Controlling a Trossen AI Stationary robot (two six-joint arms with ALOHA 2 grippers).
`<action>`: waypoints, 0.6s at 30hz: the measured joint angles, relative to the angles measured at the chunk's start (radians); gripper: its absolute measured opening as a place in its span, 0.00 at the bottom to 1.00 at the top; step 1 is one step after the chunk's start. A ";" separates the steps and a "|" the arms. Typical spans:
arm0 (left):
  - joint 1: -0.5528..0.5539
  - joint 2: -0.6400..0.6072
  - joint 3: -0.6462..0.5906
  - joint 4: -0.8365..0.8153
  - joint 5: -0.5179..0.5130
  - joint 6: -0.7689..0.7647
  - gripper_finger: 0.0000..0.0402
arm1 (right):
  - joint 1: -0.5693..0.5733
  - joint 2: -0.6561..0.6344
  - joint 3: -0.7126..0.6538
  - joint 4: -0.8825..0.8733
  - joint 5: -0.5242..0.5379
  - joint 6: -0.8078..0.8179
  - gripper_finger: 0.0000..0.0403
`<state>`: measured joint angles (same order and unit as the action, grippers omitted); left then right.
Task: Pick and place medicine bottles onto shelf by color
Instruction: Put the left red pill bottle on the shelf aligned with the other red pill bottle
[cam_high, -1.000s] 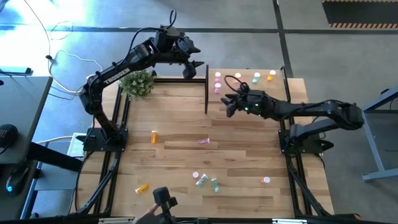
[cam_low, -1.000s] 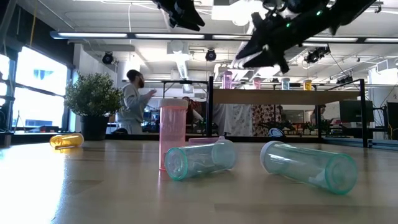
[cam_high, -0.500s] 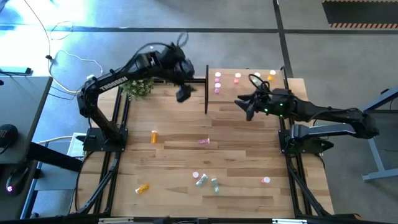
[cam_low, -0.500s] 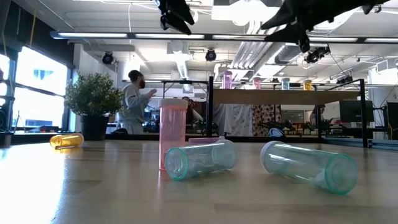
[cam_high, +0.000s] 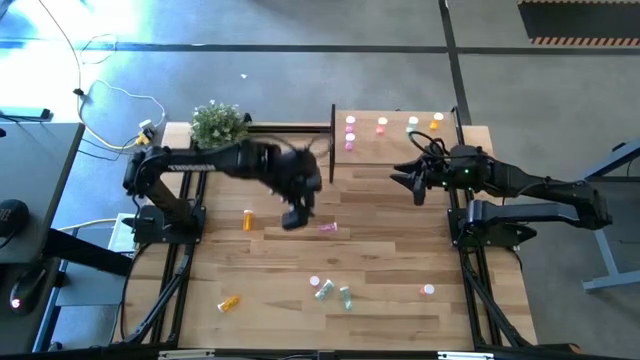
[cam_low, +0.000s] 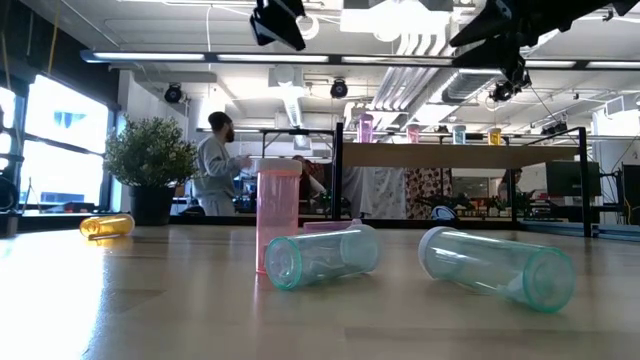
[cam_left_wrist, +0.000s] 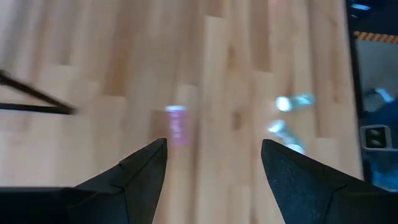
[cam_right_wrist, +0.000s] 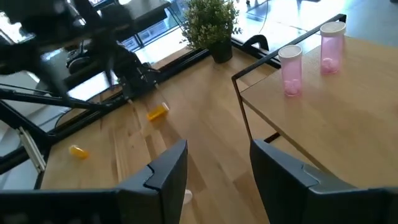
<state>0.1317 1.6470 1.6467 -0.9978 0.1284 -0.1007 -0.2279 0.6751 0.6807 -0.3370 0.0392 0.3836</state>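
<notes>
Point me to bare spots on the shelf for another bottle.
The shelf is bare along its near half, in front of the bottle row. The far edge is crowded: pink bottles, then a green bottle and orange bottle.

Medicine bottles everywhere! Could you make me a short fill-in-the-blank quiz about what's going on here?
1. The left gripper hovers open over a lying ___ bottle.
2. The right gripper holds ___.
3. Bottles on the shelf stand ___.
4. The potted plant sits beside the ___ arm.

Missing: pink; nothing; upright; left
</notes>
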 joint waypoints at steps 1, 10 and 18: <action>-0.026 0.000 -0.010 0.012 -0.007 -0.019 0.63 | 0.000 -0.003 0.000 -0.004 -0.002 0.000 0.41; -0.208 0.000 -0.117 0.144 -0.108 -0.191 0.63 | 0.000 -0.009 0.000 -0.003 -0.004 -0.034 0.41; -0.315 0.010 -0.173 0.197 -0.155 -0.276 0.63 | 0.000 -0.009 0.000 -0.003 -0.003 -0.024 0.41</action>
<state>-0.1828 1.6569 1.4737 -0.8010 -0.0263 -0.3765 -0.2283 0.6659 0.6807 -0.3401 0.0361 0.3591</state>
